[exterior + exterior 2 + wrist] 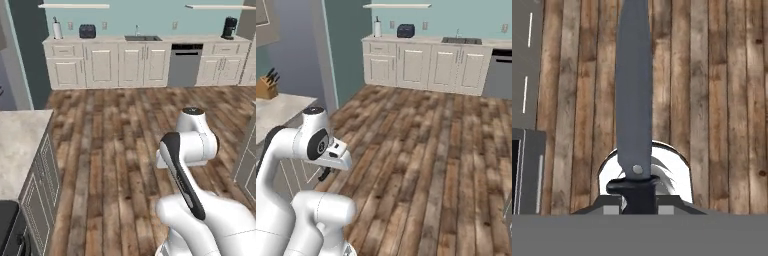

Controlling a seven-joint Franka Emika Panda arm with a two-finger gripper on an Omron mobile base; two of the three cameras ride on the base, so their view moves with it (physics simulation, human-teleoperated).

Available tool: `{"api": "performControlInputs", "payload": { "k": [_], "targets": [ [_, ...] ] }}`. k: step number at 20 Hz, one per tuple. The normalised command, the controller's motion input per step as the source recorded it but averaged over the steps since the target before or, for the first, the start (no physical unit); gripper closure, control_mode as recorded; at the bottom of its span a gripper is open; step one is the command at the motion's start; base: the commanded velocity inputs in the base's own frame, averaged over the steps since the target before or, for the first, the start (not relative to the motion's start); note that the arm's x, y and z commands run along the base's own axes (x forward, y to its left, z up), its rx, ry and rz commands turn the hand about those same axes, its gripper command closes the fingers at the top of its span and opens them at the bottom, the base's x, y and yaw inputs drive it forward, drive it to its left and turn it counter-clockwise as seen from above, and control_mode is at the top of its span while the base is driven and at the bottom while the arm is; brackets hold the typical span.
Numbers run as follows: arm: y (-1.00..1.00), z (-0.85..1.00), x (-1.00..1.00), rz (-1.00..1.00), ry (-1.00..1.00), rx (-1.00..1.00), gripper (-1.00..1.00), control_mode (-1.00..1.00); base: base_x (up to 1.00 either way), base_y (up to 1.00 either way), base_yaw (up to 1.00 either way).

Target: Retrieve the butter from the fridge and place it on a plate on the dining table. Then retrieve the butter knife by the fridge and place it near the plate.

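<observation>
Hand view has the end effector (638, 202) closed tight on the butter knife (634, 95), gripping its dark handle at the bottom of the picture while the grey blade runs straight up the middle, above the wooden plank floor (722, 100). Part of a grey appliance front (526, 170) sits at the left edge of that view. Left base view shows the white arm (187, 150) folded close over the same floor, with a pale stone counter (20, 145) on grey cabinets across the floor to its left. Right base view shows a knife block (266, 86) on that nearer counter. Farther off, along the teal back wall, stands a row of cream cabinets (105, 65) with a sink (142, 38), a dishwasher (185, 65), a dark toaster (87, 31), a paper towel roll (57, 30) and a coffee machine (229, 27).
</observation>
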Motion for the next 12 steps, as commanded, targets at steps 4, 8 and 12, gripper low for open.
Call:
{"api": "performControlInputs", "payload": {
  "k": [4,8,12],
  "targets": [
    [0.0,0.0,0.0,0.0,0.0,0.0,1.0,1.0,0.8,-0.2,-0.59],
    [0.0,0.0,0.0,0.0,0.0,0.0,1.0,1.0,0.99,-0.09,-0.5],
    [0.0,0.0,0.0,0.0,0.0,0.0,1.0,1.0,1.0,-0.04,-0.46]
  ]
}}
